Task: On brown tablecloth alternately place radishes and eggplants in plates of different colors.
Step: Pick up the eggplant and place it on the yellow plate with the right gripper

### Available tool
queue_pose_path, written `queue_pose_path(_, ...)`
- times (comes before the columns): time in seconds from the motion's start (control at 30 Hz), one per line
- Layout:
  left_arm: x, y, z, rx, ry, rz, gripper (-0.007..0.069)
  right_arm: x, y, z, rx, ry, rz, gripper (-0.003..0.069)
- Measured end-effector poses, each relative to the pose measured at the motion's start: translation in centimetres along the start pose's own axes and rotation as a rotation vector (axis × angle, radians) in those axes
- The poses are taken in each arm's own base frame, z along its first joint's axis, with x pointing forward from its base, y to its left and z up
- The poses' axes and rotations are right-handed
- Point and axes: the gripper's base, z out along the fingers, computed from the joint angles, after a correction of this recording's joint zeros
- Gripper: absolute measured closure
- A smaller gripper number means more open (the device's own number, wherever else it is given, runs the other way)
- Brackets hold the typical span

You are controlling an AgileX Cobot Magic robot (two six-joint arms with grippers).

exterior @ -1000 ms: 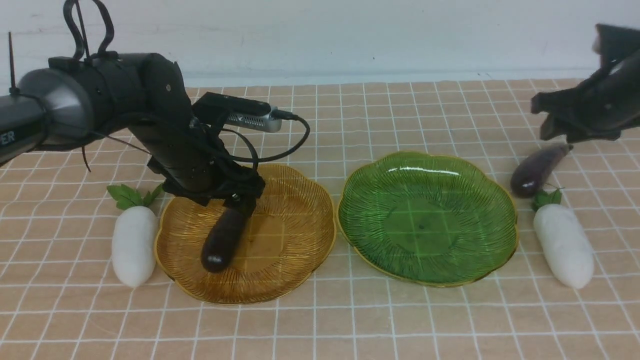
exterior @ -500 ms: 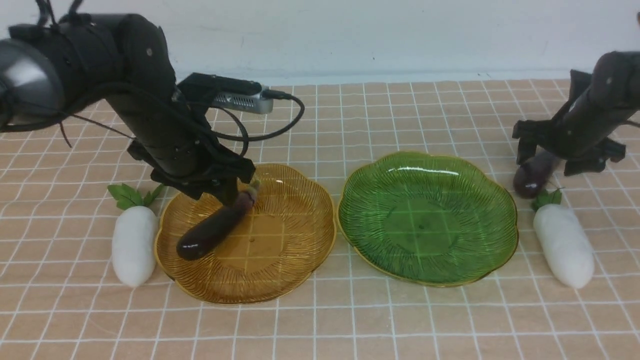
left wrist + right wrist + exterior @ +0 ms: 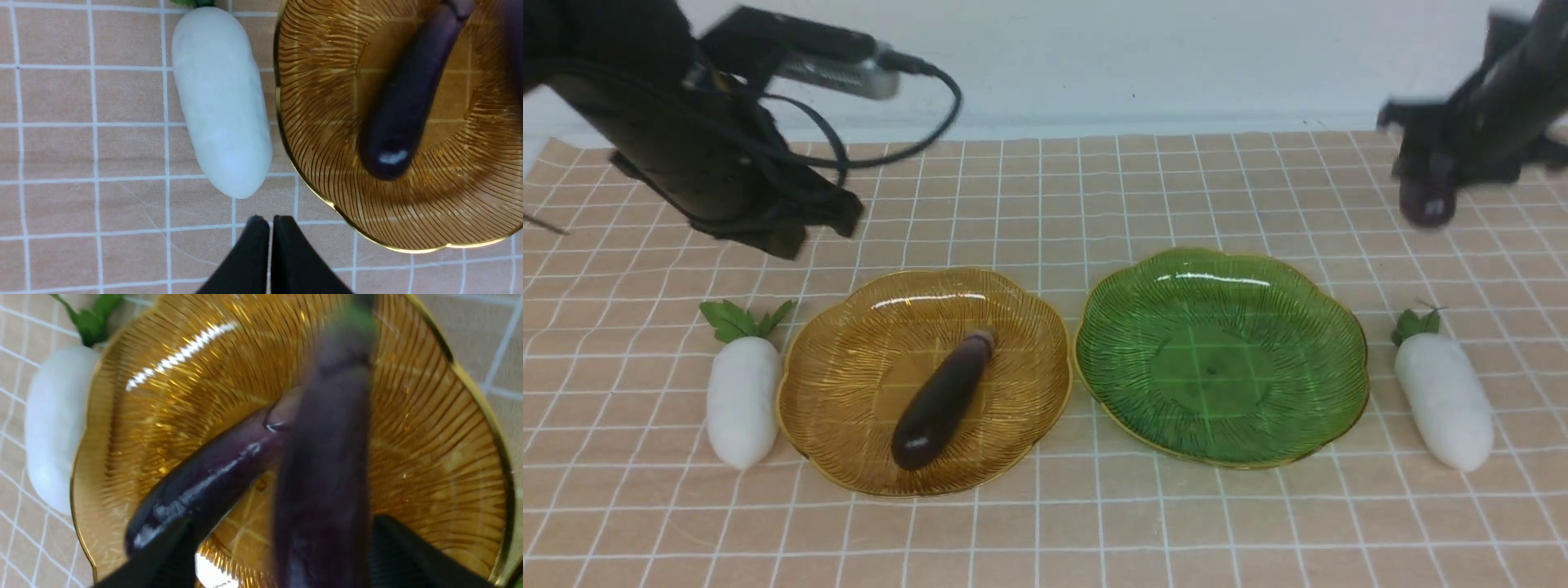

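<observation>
We lift the left hand (image 3: 271,222) away, closed, empty; first eggplant (image 3: 943,400) lies in the amber plate (image 3: 849,457). Right hand (image 3: 282,539) grips the second eggplant (image 3: 1425,200) off the table (image 3: 1045,531). Amber plate next, probably.

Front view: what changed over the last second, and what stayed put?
The left gripper released the first eggplant, which now lies in the amber plate, then rose away toward the robot's left, jaws shut. The right gripper closed on the second eggplant and lifted it off the brown tablecloth. The left radish, right radish, green plate and amber plate stayed put.
</observation>
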Motion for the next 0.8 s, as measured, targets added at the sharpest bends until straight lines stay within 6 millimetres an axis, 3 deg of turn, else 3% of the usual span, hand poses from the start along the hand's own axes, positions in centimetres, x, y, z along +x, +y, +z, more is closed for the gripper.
queue_pose_path(0.17, 0.0, 0.0, 0.0, 0.002, -0.003, -0.001, 0.0627, 0.2, -0.1, 0.2, -0.004, 0.027, 0.008, 0.0069)
queue_pose_path(0.33, -0.2, 0.1, 0.1, -0.004, -0.015, -0.004, 0.0623, -0.3, 0.4, -1.2, -0.012, 0.065, -0.024, 0.0051)
queue_pose_path(0.43, -0.4, 0.4, 0.9, -0.016, -0.005, -0.032, 0.0567, -2.4, 1.0, -6.2, 0.028, 0.026, -0.118, 0.0099)
queue_pose_path(0.53, -1.1, 1.0, 2.9, -0.024, -0.003, -0.077, 0.0428, -3.8, 1.4, -12.5, 0.149, -0.117, -0.209, 0.0174)
queue_pose_path(0.63, -1.9, 1.7, 5.3, -0.036, -0.009, -0.107, 0.0235, -3.2, 2.6, -18.2, 0.229, -0.218, -0.254, 0.0241)
queue_pose_path(0.8, -2.8, 3.1, 9.6, -0.057, -0.006, -0.136, 0.0023, 0.1, 3.8, -25.1, 0.301, -0.294, -0.297, 0.03)
